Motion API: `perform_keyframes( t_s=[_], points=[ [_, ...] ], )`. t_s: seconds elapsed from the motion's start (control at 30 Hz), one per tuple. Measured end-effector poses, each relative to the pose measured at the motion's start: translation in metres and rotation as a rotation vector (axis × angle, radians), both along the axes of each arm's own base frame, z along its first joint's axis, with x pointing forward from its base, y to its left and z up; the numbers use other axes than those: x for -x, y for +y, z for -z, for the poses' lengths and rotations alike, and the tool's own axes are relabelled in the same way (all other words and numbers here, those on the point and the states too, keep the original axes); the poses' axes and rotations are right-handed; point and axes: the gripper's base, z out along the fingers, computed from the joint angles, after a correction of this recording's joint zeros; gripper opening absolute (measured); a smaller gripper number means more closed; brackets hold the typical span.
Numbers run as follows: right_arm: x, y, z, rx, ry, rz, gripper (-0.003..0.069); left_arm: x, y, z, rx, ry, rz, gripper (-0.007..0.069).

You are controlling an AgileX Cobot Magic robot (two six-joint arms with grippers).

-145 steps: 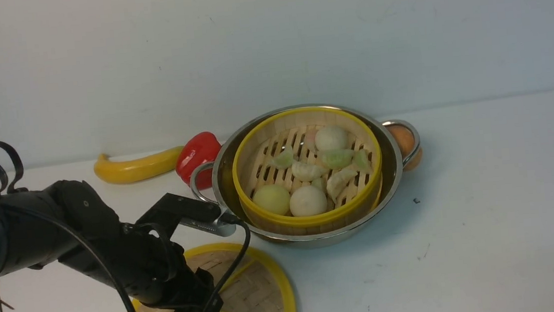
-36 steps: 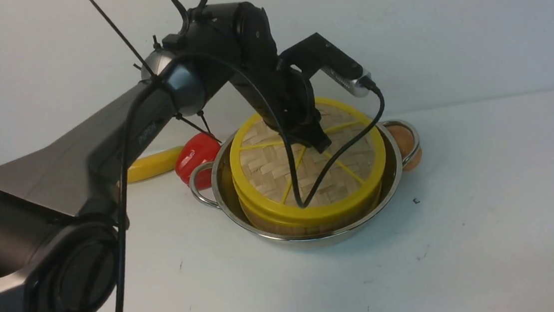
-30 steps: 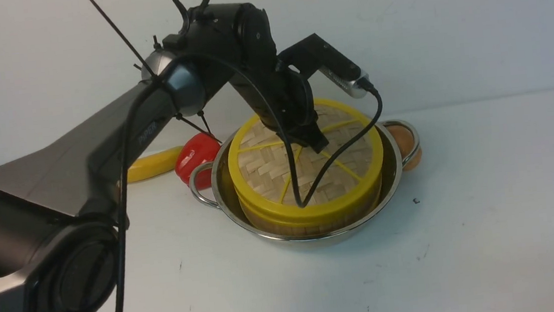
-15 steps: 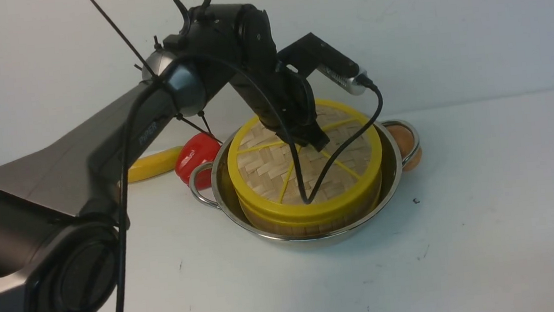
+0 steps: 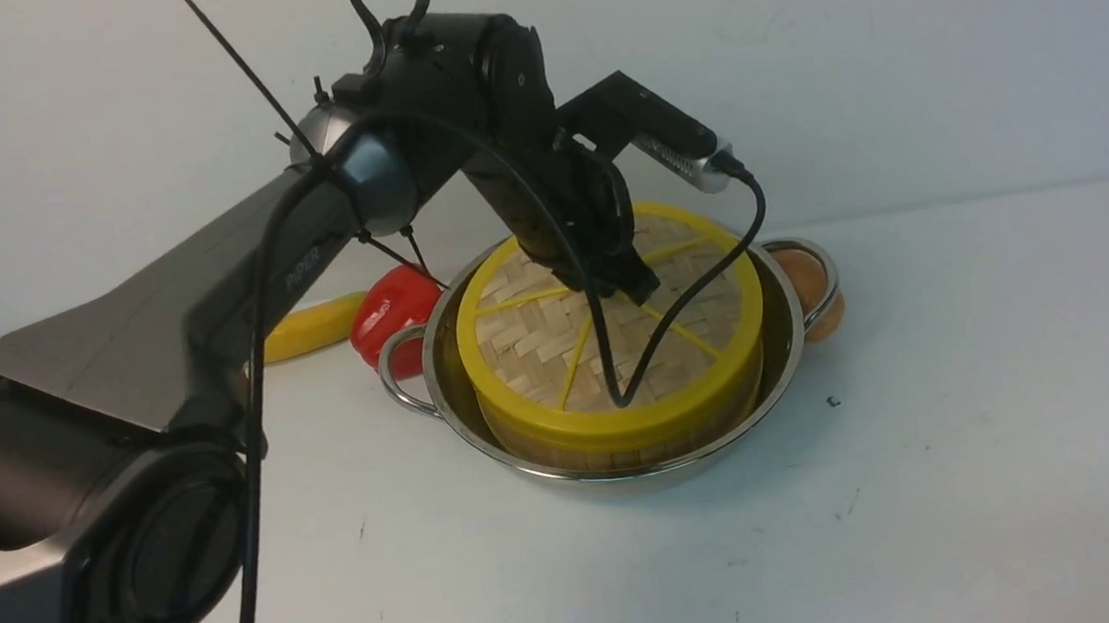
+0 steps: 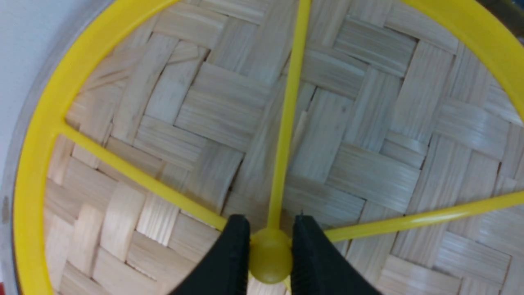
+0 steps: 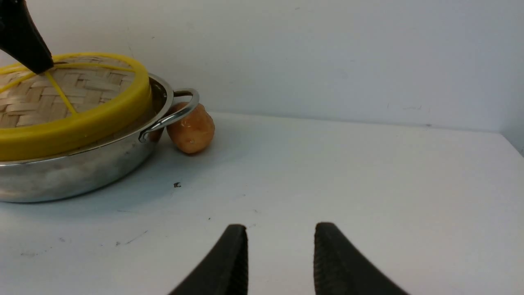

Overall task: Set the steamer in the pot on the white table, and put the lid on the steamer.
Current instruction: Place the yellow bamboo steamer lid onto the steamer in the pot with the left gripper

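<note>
The steamer [image 5: 616, 444] sits inside the steel pot [image 5: 449, 398] on the white table [image 5: 977, 435]. Only its wooden wall shows. The woven lid [image 5: 532, 339] lies flat on top of it and hides its inside. My left gripper [image 5: 641, 290] reaches down onto the lid's middle. In the left wrist view this gripper [image 6: 270, 219] is shut on the lid's yellow knob [image 6: 270, 258], with the lid [image 6: 348, 123] filling the view. My right gripper [image 7: 281, 226] is open and empty, well above bare table to the right of the pot [image 7: 82, 172].
An orange rounded food item [image 7: 191, 129] lies against the pot's right handle [image 5: 817, 273]. A red pepper [image 5: 393, 305] and a yellow banana-shaped item [image 5: 305, 328] lie behind the pot's left handle. The left arm's cable [image 5: 621, 386] hangs over the lid.
My left gripper carried the lid from the table's front up onto the steamer. Over the last second the lid and gripper shifted only slightly left. The grip stays shut.
</note>
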Motion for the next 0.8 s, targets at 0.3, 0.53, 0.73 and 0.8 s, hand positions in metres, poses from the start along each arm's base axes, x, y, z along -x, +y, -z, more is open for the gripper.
perform_keyframes(
  t_s=[0.3,0.53,0.73,0.8],
  points=[
    [0.0000,0.0000,0.0000,0.000,0.000,0.000,0.0249,-0.0016,-0.0007,0.0023,0.000,0.001,-0.003,0.0116],
    [0.0000,0.0000,0.0000,0.000,0.000,0.000,0.0249,-0.0008,-0.0010,0.0004,-0.008,0.005,0.001,0.0132],
    [0.0000,0.0000,0.0000,0.000,0.000,0.000,0.0249,0.0003,0.0009,0.0014,-0.033,0.018,0.005,0.0321],
    [0.0000,0.0000,0.0000,0.000,0.000,0.000,0.0249,0.0005,0.0016,-0.0001,-0.039,0.013,0.005,0.0448]
  ],
)
